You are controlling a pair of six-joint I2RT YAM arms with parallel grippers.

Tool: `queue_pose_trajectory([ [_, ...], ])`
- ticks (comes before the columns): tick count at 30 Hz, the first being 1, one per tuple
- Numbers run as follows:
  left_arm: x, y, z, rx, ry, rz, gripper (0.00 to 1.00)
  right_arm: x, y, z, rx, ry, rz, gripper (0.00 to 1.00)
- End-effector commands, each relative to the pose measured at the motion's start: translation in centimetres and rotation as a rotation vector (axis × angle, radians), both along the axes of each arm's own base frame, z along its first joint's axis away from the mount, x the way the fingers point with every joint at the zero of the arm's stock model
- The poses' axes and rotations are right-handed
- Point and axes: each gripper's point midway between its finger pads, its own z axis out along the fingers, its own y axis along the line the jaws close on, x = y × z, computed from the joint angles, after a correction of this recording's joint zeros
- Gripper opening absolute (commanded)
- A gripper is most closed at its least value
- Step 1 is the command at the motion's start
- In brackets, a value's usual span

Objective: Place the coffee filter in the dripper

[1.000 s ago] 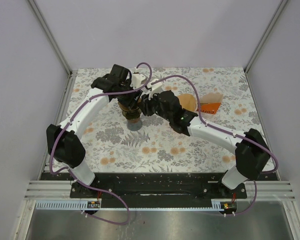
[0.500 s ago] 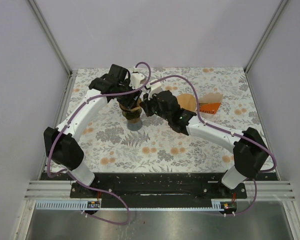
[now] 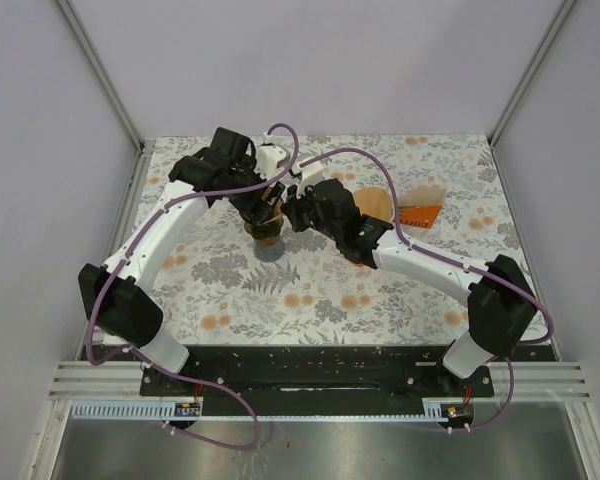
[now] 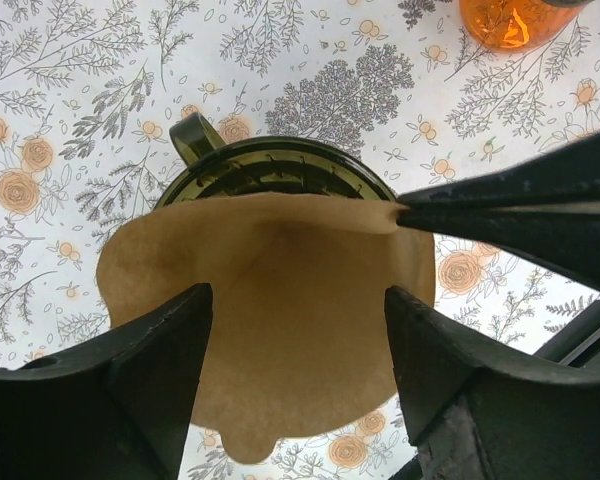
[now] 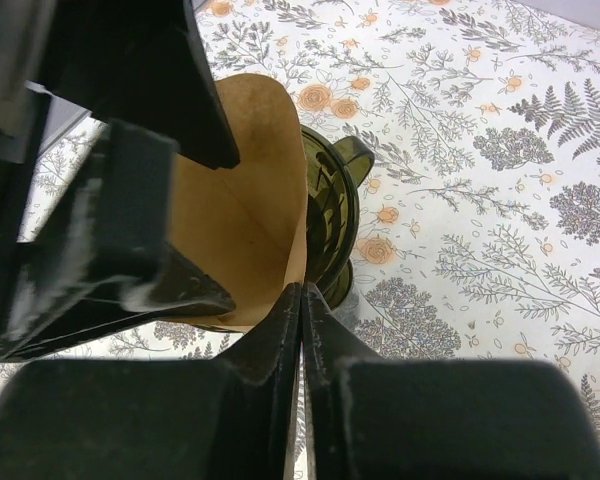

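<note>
While our right gripper pinches the edge of the brown coffee filter, our left gripper is spread wide around it. We think the job is nearly done: the coffee filter leans on the dripper and must drop in.

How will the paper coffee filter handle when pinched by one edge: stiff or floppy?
Probably light and floppy: the coffee filter looks like thin brown paper, and the shut right gripper pinches just its edge. It likely keeps a loose cone, as its walls curve open at the dripper. A push would probably crease its unsupported free edge.
</note>
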Motion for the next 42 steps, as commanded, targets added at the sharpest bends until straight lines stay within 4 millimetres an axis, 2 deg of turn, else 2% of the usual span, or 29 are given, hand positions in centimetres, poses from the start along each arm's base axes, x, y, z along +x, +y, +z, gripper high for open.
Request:
queue_pose_trajectory([
  [1,-0.4,0.2,4.2,-0.049,-0.101,-0.025,0.74,0.5,0.2,1.8,0.027,-0.019,-0.029,0.0],
  [8,-1.8,0.1,6.9,-0.112,-0.113,-0.05,0.75,0.7,0.4,1.8,0.023,0.0,-0.042,0.0],
  [14,-2.6,1.3,9.8,-0.131,-0.184,-0.036,0.75,0.9,0.6,1.9,0.026,0.002,-0.043,0.0],
  [16,-2.4,1.9,10.1,-0.128,-0.196,-0.011,0.75,0.9,0.8,2.0,0.028,0.003,-0.036,0.0],
  [18,-1.4,3.2,10.0,-0.118,-0.21,0.053,0.76,1.0,0.9,2.1,0.031,0.002,-0.031,0.0],
  [21,1.1,5.6,8.6,-0.081,-0.22,0.199,0.77,0.9,1.1,2.3,0.038,0.002,-0.026,0.0],
  [25,3.5,7.4,6.5,-0.05,-0.23,0.306,0.77,1.0,1.5,2.4,0.036,-0.001,-0.012,0.0],
  [32,4.8,6.7,3.2,-0.057,-0.141,0.309,0.71,1.2,1.7,2.0,0.024,0.002,-0.009,0.0],
  [34,4.9,6.3,2.5,-0.071,-0.117,0.301,0.64,1.2,1.7,1.9,0.023,0.005,-0.01,0.0],
  [42,4.1,5.1,0.8,-0.113,-0.062,0.263,0.53,1.2,1.9,1.2,0.012,0.014,0.0,0.0],
])
